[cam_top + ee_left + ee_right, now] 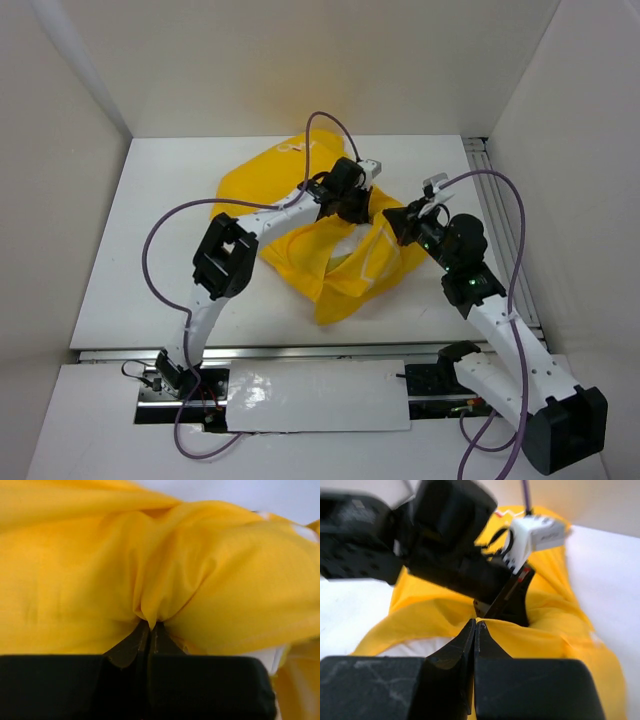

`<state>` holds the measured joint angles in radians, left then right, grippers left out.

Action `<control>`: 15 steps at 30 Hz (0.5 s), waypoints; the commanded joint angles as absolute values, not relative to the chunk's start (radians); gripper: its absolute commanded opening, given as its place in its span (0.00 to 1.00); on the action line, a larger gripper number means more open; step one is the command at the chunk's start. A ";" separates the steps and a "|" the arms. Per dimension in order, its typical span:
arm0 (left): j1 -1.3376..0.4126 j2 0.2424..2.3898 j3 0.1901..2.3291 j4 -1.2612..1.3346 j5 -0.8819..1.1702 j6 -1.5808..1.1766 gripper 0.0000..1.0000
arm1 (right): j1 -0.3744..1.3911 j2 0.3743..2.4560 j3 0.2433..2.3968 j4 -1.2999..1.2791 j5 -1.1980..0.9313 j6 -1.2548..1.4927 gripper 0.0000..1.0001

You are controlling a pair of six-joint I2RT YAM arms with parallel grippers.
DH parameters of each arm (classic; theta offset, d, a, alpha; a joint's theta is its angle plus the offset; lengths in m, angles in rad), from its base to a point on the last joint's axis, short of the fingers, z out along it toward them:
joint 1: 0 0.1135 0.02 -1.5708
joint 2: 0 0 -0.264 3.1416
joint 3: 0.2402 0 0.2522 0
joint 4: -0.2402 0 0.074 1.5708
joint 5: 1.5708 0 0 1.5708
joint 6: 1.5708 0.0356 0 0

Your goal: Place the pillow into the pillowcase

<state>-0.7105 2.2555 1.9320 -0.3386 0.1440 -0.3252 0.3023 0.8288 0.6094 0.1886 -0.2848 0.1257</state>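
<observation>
Overhead view: a fixed camera high above and behind the two arms looks down and forward across the white desk. It is far enough back to take in the whole work area.

Left wrist view: this camera sits just behind the left claw and looks along its fingers. It is so close that the yellow pillowcase nearly fills the frame.

Right wrist view: mounted behind the right claw, this camera looks low across the desk towards the left claw, which looms close and blurred.

All three views share the pillowcase. The overhead and right wrist views both show the left claw and the desk.
</observation>
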 commanded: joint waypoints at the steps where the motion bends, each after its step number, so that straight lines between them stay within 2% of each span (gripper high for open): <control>1: -0.652 2.370 1.895 -0.572 -0.038 -0.389 0.08 | 0.293 0.752 0.755 0.305 -0.189 0.135 0.00; 8: -0.586 2.356 1.835 -0.607 -0.129 -0.498 0.08 | 0.293 0.765 0.851 0.284 -0.221 0.115 0.00; 10: -0.559 2.356 1.835 -0.630 -0.185 -0.553 0.09 | 0.293 0.817 0.851 0.284 -0.250 0.101 0.00; 15: -0.523 2.272 1.855 -0.626 -0.147 -0.552 0.09 | 0.293 1.027 0.815 0.285 -0.368 0.100 0.00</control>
<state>-0.5995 2.2723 1.9121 -0.3943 0.0227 -0.5789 0.3008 0.9565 0.7605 0.1055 -0.3115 0.1120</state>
